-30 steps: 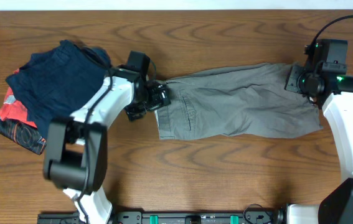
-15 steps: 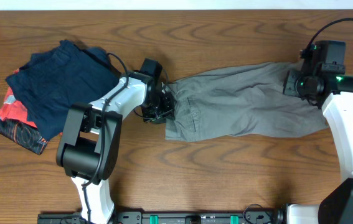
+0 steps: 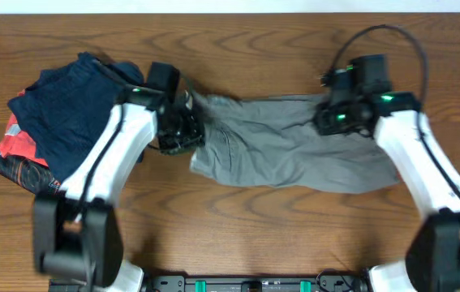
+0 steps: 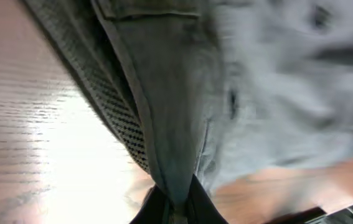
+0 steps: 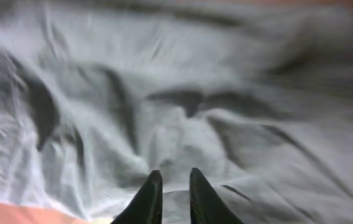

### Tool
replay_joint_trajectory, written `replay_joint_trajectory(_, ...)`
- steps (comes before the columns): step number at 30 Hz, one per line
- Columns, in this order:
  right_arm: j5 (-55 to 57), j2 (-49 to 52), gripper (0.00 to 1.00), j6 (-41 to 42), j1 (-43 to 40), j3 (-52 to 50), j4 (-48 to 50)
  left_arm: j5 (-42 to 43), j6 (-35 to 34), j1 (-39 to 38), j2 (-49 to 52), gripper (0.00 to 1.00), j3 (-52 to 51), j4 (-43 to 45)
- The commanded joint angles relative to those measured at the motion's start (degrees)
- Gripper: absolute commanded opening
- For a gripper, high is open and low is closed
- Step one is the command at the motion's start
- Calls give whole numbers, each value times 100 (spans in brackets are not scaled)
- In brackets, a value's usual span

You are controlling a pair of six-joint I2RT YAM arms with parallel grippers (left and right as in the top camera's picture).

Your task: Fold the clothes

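The clothes, grey shorts [image 3: 286, 146], lie crumpled across the middle of the table. My left gripper [image 3: 182, 130] is at their left end, shut on a fold of the waistband. In the left wrist view the cloth [image 4: 182, 93] runs down into the closed left gripper [image 4: 177, 198], with the mesh lining [image 4: 121, 127] showing beside it. My right gripper [image 3: 333, 120] moves above the upper right part of the shorts. In the right wrist view the right gripper [image 5: 173, 176] has its fingers close together, with rumpled grey cloth [image 5: 182, 93] below them.
A navy folded garment [image 3: 75, 109] lies at the far left on top of a red-and-black patterned one [image 3: 19, 158]. The bare wooden table [image 3: 294, 235] shows in front of the shorts. Cables loop above the right arm.
The left gripper has shut on the waistband and lifted it. The right arm has swung left over the shorts while its jaws narrowed, and the shorts have shifted left.
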Motion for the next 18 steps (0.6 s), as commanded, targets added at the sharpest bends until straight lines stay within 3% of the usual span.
replay_joint_trajectory(1, -442, 601, 12, 48, 487, -90, 37, -109, 114, 4, -426, 6, 138, -46)
replay_joint_trajectory(10, -1521, 2011, 12, 437, 1755, -90, 1239, -74, -46, 2, -1051, 6, 140, 20)
replay_joint_trajectory(15, -1368, 2240, 17, 691, 2457, -87, 2002, 1025, -354, 2, -1209, 6, 140, 584)
replay_joint_trajectory(18, -1084, 2236, 20, 841, 2704, -31, 2321, 1102, -533, -11, -1283, 6, 140, 846)
